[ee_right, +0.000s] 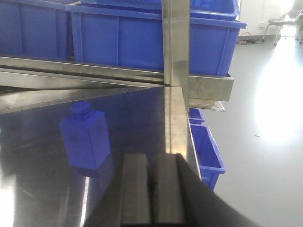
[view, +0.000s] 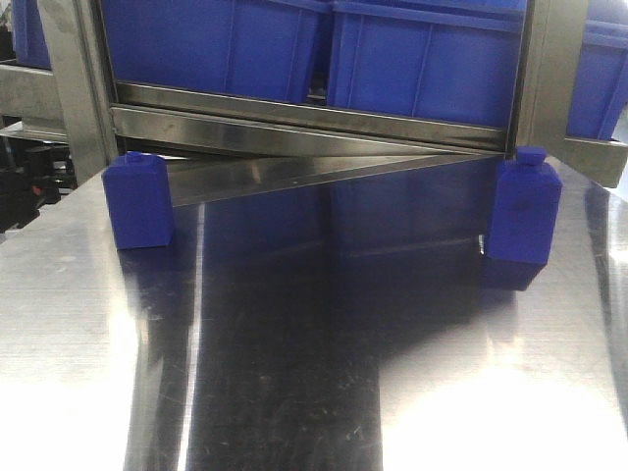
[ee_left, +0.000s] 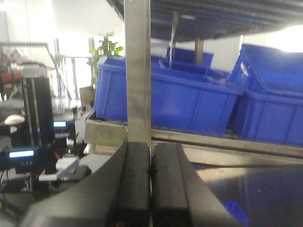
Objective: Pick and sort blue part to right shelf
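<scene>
Two blue bottle-shaped parts stand upright on the steel table (view: 314, 373): one at the far left (view: 138, 200), one at the far right (view: 525, 205). The right part (ee_right: 85, 136) also shows in the right wrist view, ahead and to the left of my right gripper (ee_right: 152, 161), which is shut with nothing between its pads. My left gripper (ee_left: 151, 151) is shut and empty too, pointing at a steel shelf post (ee_left: 138, 71). A blue scrap (ee_left: 235, 211) shows at the lower right of that view. Neither gripper appears in the front view.
A steel shelf rail (view: 314, 123) runs along the table's far edge, carrying blue bins (view: 422, 59). Shelf posts stand at left (view: 74, 88) and right (view: 545, 69). Beyond the table's right edge, blue bins (ee_right: 206, 146) sit on the floor. Electronics (ee_left: 28, 151) stand to the left.
</scene>
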Robot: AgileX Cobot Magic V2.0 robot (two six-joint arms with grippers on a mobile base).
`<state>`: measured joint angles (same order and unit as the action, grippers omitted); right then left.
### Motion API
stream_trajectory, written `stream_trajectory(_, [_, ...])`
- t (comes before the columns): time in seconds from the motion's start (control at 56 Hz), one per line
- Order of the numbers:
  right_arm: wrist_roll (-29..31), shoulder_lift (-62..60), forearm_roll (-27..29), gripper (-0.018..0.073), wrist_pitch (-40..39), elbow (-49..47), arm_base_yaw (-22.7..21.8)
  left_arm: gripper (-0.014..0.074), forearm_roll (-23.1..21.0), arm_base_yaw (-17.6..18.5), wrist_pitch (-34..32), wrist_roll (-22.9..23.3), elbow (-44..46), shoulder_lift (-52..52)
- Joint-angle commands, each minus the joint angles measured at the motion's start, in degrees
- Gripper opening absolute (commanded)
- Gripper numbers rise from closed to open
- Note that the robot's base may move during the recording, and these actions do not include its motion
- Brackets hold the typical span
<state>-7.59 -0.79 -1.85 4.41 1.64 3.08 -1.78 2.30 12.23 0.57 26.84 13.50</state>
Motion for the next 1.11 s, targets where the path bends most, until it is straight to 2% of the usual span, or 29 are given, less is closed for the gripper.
stream_trajectory(0.0, [0.13,-0.82,0.01,0.0052,-5.28,-0.4,-0.4,0.0185,-0.74,-0.1,1.76,0.22,7.57,6.92])
stream_trajectory(0.161, [0.13,-0.82,0.01,0.0052,-5.24,-0.4,-0.4,0.0382,-3.01,-0.1,10.97,0.22,16.52,18.5])
stream_trajectory(0.303, [0.13,-0.82,0.01,0.0052,-5.24,-0.4,-0.4,0.0466,-7.95,-0.1,18.84,-0.02,22.96,28.26])
stream_trajectory(0.357, [0.13,-0.82,0.01,0.0052,-5.24,-0.4,-0.4,0.049,-10.35,-0.1,22.26,-0.57,25.55,31.52])
stream_trajectory(0.41, [0.13,-0.82,0.01,0.0052,-5.24,-0.4,-0.4,0.0513,-13.94,-0.1,26.0,-3.6,28.44,35.18])
stream_trajectory(0.535, [0.13,-0.82,0.01,0.0052,-5.24,-0.4,-0.4,0.0552,-23.83,-0.1,33.52,-7.45,35.32,44.25])
stream_trajectory(0.607, [0.13,-0.82,0.01,0.0052,-5.24,-0.4,-0.4,0.0552,-26.11,0.34,37.12,-7.57,39.28,49.05])
stream_trajectory(0.821, [0.13,-0.82,0.01,0.0052,-5.24,-0.4,-0.4,0.0539,-25.01,6.59,44.22,-6.68,50.93,62.73])
stream_trajectory(0.892, [0.13,-0.82,0.01,0.0052,-5.24,-0.4,-0.4,0.0511,-21.92,9.4,44.89,-2.12,54.29,66.65])
stream_trajectory(0.982, [0.13,-0.82,0.01,0.0052,-5.24,-0.4,-0.4,0.0471,-15.46,12.45,46.47,3.59,57.85,71.21])
stream_trajectory(1.089, [0.13,-0.82,0.01,0.0052,-5.29,-0.4,-0.4,0.0463,-10.31,14.92,48.57,7.93,61.1,75.68])
